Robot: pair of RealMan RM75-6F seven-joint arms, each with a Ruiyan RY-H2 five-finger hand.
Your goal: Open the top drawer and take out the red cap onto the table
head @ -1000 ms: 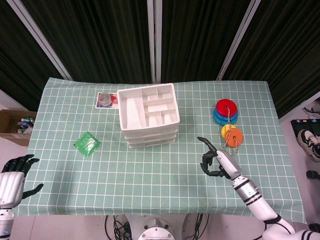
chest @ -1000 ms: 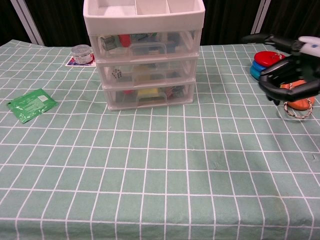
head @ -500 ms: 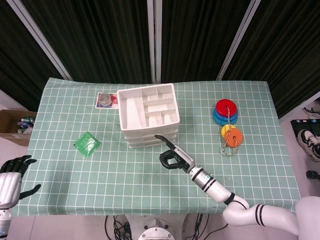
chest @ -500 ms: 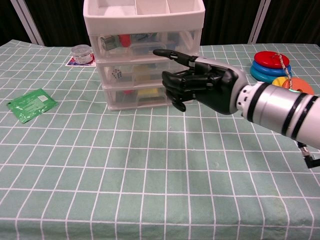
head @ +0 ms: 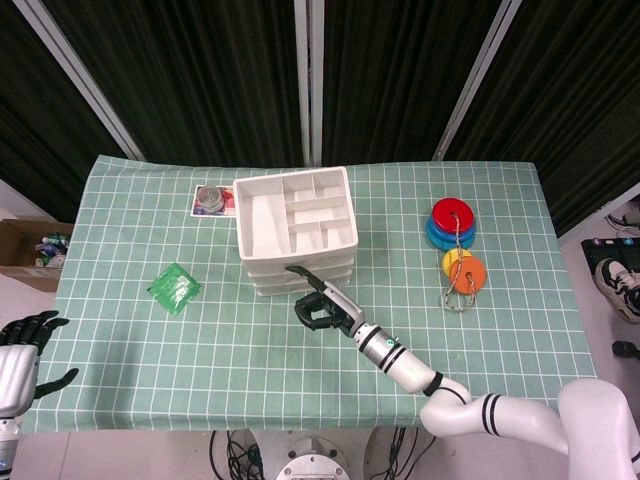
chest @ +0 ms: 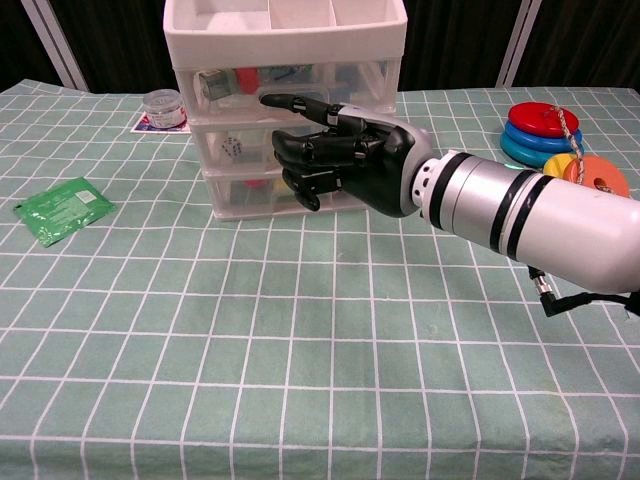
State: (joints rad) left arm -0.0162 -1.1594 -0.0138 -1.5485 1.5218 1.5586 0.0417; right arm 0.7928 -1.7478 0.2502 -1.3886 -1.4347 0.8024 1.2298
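Observation:
The white three-drawer unit [head: 296, 232] [chest: 288, 60] stands at the middle back of the table with all drawers closed. Through the clear front of the top drawer [chest: 300, 82] the red cap [chest: 248, 78] shows at its left. My right hand [head: 321, 306] [chest: 345, 158] hovers directly in front of the drawers, most fingers curled in and empty, one finger stretched left across the top drawer's handle area. Whether it touches the front I cannot tell. My left hand [head: 24, 348] hangs off the table's near left corner, fingers apart, holding nothing.
A green packet [head: 174, 288] [chest: 62, 210] lies left of the drawers. A small tin [head: 211, 197] [chest: 162, 105] sits on a card at the back left. Stacked coloured discs [head: 452, 225] [chest: 540, 128] and orange-yellow ones [head: 463, 270] [chest: 597, 175] lie at the right.
My right hand has swept left from near the discs to the front of the drawer unit, keeping its curled pose. The left hand has sunk slightly. The drawers stay closed.

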